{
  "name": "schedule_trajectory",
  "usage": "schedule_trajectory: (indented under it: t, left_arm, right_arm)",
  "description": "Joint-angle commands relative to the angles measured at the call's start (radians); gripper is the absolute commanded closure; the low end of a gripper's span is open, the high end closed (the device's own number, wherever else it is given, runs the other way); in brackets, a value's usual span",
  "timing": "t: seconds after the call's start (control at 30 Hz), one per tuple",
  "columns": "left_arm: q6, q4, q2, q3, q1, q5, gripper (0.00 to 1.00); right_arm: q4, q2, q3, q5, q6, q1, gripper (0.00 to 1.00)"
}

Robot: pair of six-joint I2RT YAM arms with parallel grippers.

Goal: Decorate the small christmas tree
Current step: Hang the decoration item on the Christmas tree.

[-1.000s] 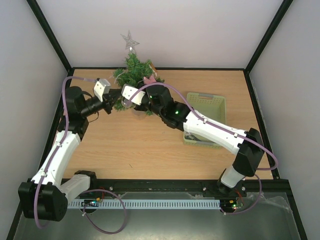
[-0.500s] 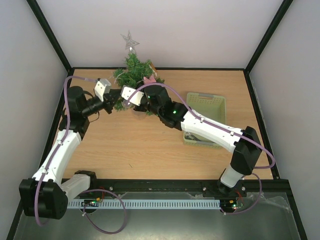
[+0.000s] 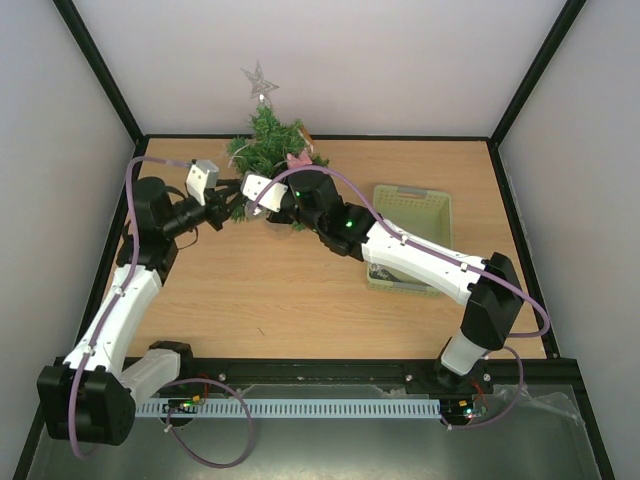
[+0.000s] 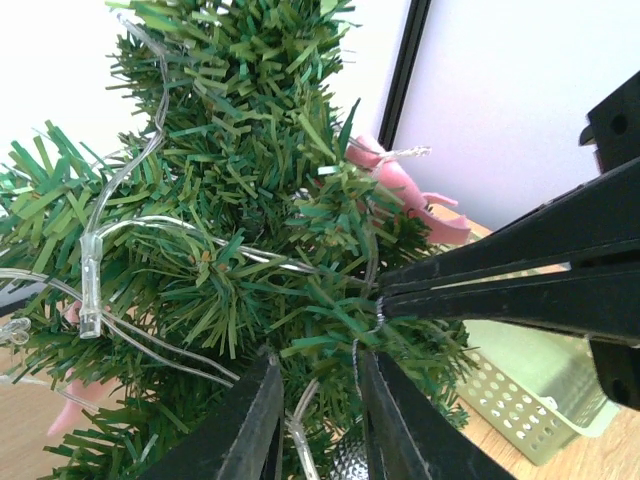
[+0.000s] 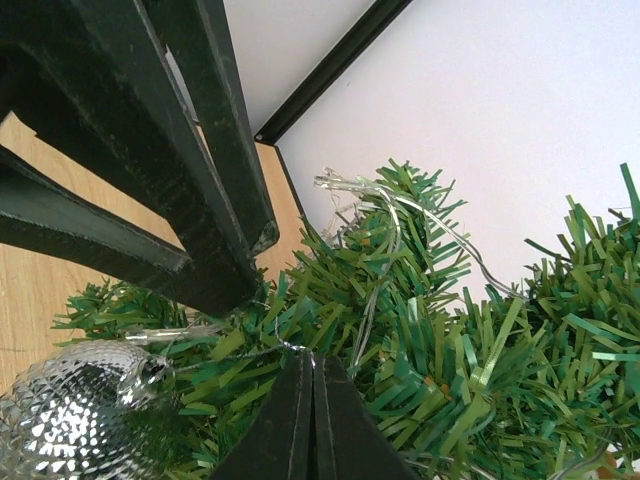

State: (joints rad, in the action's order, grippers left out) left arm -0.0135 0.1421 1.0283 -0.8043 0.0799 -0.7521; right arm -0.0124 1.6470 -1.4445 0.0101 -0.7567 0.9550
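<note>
We see the small christmas tree [image 3: 268, 140] upright at top ctr of the overhead view, by the table's back edge. Right gripper [image 5: 305, 362] is pinched fully closed on the thin wire hanger [image 5: 288, 346] of a silver bauble [image 5: 70, 400], tips in the lower foliage. Left gripper [image 4: 318, 365] sits just beside it, narrow gap btw fingers, nothing clamped. Branches lie straight ahead of both; we judge the right arm does the hooking.

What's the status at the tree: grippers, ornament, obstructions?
Left gripper open, either side of the wire hanger. Right gripper shut on it among small christmas tree branches. Silver bauble hangs below. Light string close, not blocking.
</note>
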Motion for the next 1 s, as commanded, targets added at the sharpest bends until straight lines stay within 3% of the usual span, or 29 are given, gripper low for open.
schedule_trajectory:
  t: [0.0,0.37,0.63,0.87,0.97]
  left_arm:
    - [-0.034,0.002,-0.055,0.009,-0.003,0.01,0.77]
    - [-0.034,-0.036,-0.056,0.007,-0.003,0.054,0.76]
    - [-0.025,-0.034,-0.055,0.01,0.002,0.059,0.74]
    - [-0.027,-0.07,-0.067,-0.013,0.01,0.088,0.7]
    - [-0.033,-0.087,-0.077,-0.03,0.011,0.108,0.64]
  right_arm:
    - [-0.008,0.006,-0.028,0.025,-0.005,-0.005,0.98]
    - [-0.003,0.004,-0.032,0.027,0.011,-0.006,0.98]
    - [0.002,-0.021,-0.022,0.031,0.034,-0.006,0.77]
    - [-0.003,-0.081,0.016,0.025,0.067,-0.006,0.71]
    - [0.016,-0.112,0.017,0.015,0.104,-0.005,0.64]
